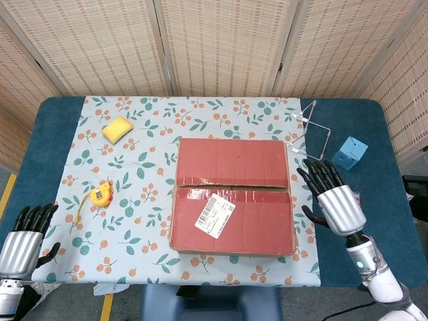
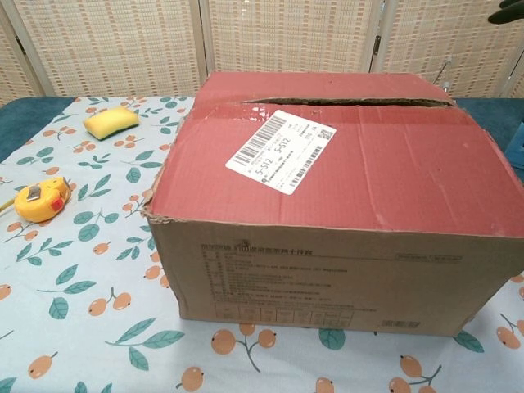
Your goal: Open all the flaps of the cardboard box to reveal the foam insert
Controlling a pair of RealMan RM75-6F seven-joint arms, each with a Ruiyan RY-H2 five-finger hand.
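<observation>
R hand (image 1: 336, 204) is hovering just beside the right edge of the cardboard box (image 1: 233, 196), fingers (image 1: 319, 175) spread wide and pointing away from the robot, holding nothing; contact w/ the box cannot be confirmed from the head view. L hand (image 1: 23, 239) is sitting at the near-left corner of the counter (image 1: 40, 134), well apart from the box, fingers apart, palm empty.

The box is standing approx. centre of the floral cloth (image 1: 134, 167), both red top flaps lying flat and closed, seam running left-right across the top. A white shipping label (image 1: 215, 216) is sticking to the near flap. Foam insert is not showing.

Other items, head view: yellow sponge (image 1: 118, 129) on the cloth toward the far left; yellow tape measure (image 1: 101, 194) on the cloth, left of the box; wire stand (image 1: 311, 130) just beyond the box's far-right corner; blue cube (image 1: 349, 153) on the bare counter, right of the stand.

View differences: chest view is showing the box's brown front wall w/ printed text, a torn near-left top corner, and a slight gap along the flap seam (image 2: 344, 102); only the gap is visible from overhead. Chest view is catching only dark fingertips (image 2: 508, 11) at the top-right corner; L hand is out of its frame, stand and cube mostly so.
</observation>
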